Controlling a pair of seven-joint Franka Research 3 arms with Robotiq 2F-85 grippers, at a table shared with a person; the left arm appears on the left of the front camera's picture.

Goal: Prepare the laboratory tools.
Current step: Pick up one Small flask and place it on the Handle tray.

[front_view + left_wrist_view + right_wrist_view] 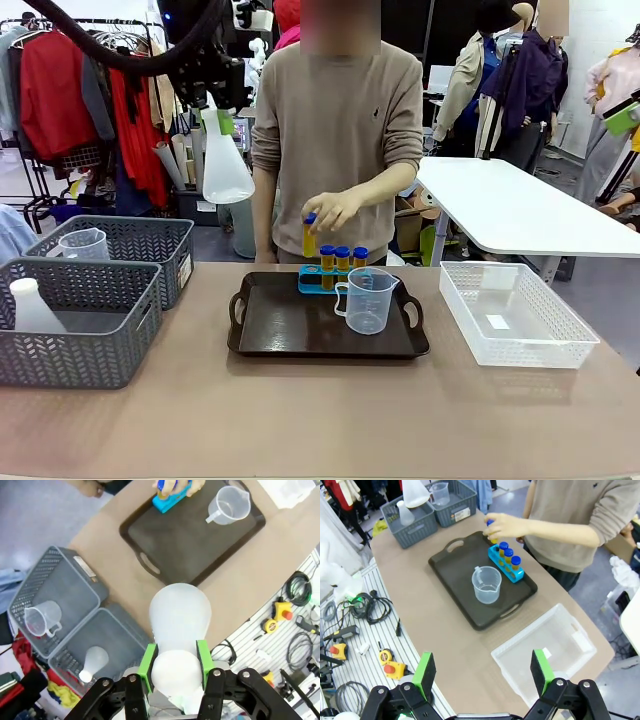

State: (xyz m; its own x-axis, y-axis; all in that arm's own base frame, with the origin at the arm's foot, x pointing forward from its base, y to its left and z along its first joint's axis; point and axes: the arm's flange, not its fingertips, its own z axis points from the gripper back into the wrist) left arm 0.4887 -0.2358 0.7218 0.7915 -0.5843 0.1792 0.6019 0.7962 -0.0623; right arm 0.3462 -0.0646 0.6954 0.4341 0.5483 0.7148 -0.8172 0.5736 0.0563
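Observation:
My left gripper (175, 666) is shut on the neck of a white translucent conical flask (180, 615), held high over the table's left side, where it shows as the flask (226, 165) under the gripper (214, 118). On the black tray (280, 325) stands a clear measuring beaker (367, 299). Behind it a blue rack (322, 282) holds three amber tubes with blue caps (343, 258). The person's hand (332, 208) holds another tube (309, 236) just above the rack's left end. My right gripper (483, 672) hangs open and empty, high above the table's right part.
Two grey baskets stand at the left: the far basket (150, 240) holds a second beaker (84, 243), the near basket (100, 340) a second flask (32, 307). A white basket (515, 312) sits at the right. The person stands at the far edge behind the tray.

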